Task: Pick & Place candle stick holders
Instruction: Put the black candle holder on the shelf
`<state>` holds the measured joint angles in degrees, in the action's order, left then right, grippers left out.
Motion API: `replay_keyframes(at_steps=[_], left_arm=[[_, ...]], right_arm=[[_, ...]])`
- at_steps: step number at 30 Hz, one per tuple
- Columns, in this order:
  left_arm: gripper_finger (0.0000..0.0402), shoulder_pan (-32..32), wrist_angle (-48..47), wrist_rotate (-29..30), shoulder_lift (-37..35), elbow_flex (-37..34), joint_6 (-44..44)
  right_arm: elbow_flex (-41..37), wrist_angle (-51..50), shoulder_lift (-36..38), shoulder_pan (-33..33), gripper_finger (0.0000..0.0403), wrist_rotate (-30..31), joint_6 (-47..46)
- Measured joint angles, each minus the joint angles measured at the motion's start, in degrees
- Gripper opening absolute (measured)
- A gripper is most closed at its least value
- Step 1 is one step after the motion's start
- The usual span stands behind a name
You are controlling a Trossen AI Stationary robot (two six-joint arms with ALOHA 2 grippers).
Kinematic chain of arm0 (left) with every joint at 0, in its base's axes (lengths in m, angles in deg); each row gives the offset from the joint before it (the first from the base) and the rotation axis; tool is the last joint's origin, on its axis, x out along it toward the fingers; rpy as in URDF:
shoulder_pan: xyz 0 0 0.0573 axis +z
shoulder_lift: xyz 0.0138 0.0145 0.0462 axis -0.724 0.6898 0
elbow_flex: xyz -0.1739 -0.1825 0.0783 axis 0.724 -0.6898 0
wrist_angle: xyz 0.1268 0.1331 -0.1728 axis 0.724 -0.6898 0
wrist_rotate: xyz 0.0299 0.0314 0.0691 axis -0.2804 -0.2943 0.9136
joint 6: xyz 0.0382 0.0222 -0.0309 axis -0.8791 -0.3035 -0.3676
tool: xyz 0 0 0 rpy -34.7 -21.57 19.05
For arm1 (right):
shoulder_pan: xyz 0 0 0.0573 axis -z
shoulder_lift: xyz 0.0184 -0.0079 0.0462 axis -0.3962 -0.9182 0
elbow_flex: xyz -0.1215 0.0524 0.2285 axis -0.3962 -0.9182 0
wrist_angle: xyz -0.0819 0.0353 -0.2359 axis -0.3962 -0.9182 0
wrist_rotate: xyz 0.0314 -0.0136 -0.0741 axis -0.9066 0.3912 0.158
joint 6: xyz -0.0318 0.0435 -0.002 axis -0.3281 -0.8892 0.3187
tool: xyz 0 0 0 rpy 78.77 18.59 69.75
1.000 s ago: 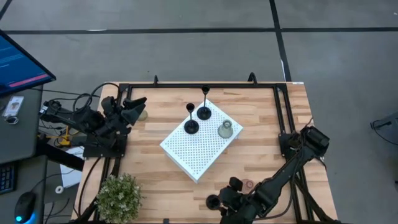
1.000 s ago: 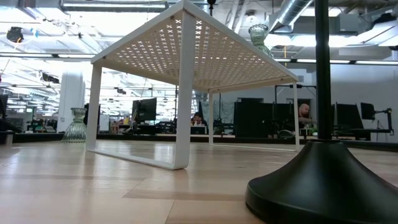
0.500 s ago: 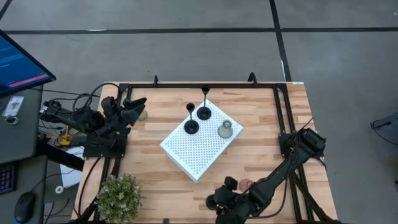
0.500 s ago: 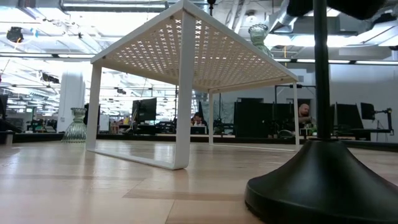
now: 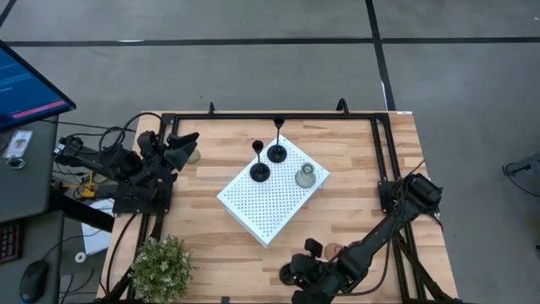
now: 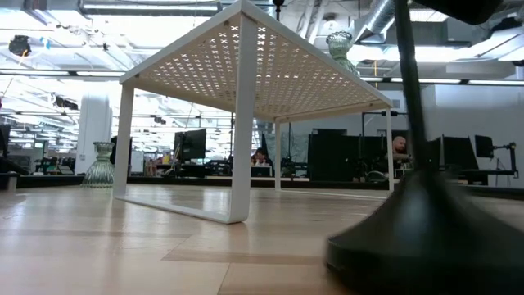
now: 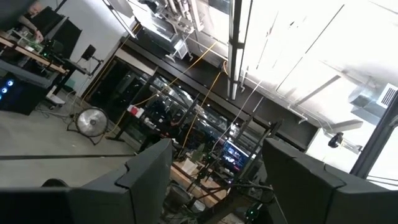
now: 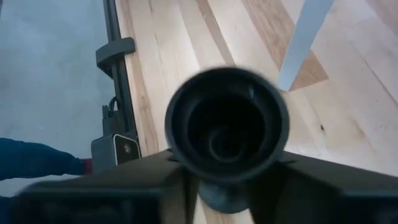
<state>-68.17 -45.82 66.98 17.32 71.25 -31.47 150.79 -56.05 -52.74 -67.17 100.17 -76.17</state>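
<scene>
Two black holders [image 5: 260, 171] and a green one [image 5: 305, 176] stand on the white board [image 5: 270, 198] at table centre. At six o'clock, the right gripper [image 5: 297, 274] is clamped on a third black holder [image 8: 226, 127], its stem tilted in the low view. At nine o'clock, the left gripper [image 7: 214, 180] waits, fingers apart, beside another green holder [image 6: 101, 165].

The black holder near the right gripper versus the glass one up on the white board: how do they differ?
The black holder has a thin stem and stands on the table, the right gripper closing around it. The glass holder is squat, pale green, untouched on the white board. Only the glass one is upright.
</scene>
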Motion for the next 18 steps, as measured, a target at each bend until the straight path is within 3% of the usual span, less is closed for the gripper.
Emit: replay_keyframes(at_steps=[3, 5, 18], left_arm=[[0.0253, -0.02, 0.0, 0.0, 0.0, 0.0, 0.02], [0.0253, 0.0, 0.0, 0.0, 0.0, 0.0, 0.0], [0.0253, -0.01, -0.01, 0.0, 0.0, 0.0, 0.01]], right_arm=[[0.0, 0.06, 0.0, -0.02, 0.002, -0.02, -0.05], [0.0, 0.21, 0.01, -0.14, 0.0007, 0.03, -0.11], [0.0, -2.15, 0.09, -1.26, 0.002, 0.9, -3.66]])
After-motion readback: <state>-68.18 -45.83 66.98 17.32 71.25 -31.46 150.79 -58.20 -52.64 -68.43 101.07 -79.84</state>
